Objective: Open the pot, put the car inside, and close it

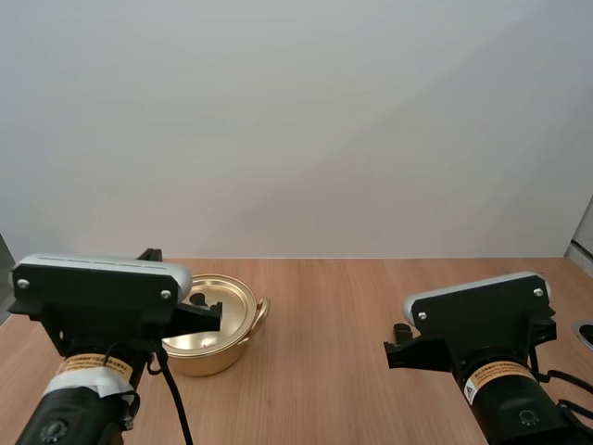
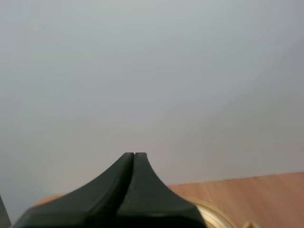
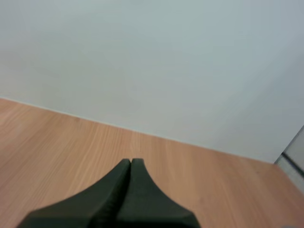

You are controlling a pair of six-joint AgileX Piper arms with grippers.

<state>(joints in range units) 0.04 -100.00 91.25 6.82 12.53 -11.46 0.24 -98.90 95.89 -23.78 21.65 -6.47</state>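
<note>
Brass-gold is what I am picking out first, over on the left. The pot (image 1: pixel 208 357) is sitting on the wooden table (image 1: pixel 352 306) just beneath and ahead of my left gripper (image 1: pixel 219 316), whose tips are up in the air, left of its lid. The lid (image 1: pixel 232 304) is looking seated on the pot, its edge lining up with the pot's. My own gripper is covering part of it, though, so I am only fairly sure. A dark knob (image 1: pixel 197 298) is showing on the lid lower than the fingertips, to their right. They are not touching it. One looped handle (image 1: pixel 263 311) is sticking out on the side of the pot turned toward my right arm.

In the left wrist view the left gripper (image 2: pixel 134 155) is pressing its two fingers together into a single dark wedge, pinching nothing. The pot (image 2: pixel 216 213) is peeking out as a sliver of gold edge just past that wedge, on its right side.

Moving right, the table's wood is running on between the two arms. My right gripper (image 1: pixel 393 350) is hovering well apart from the pot, out to the right of it. In the right wrist view the right gripper (image 3: pixel 131 161) is likewise pressing its fingers flat against each other, gripping nothing. The table (image 3: pixel 71 137) is spreading out ahead of the tips.
</note>
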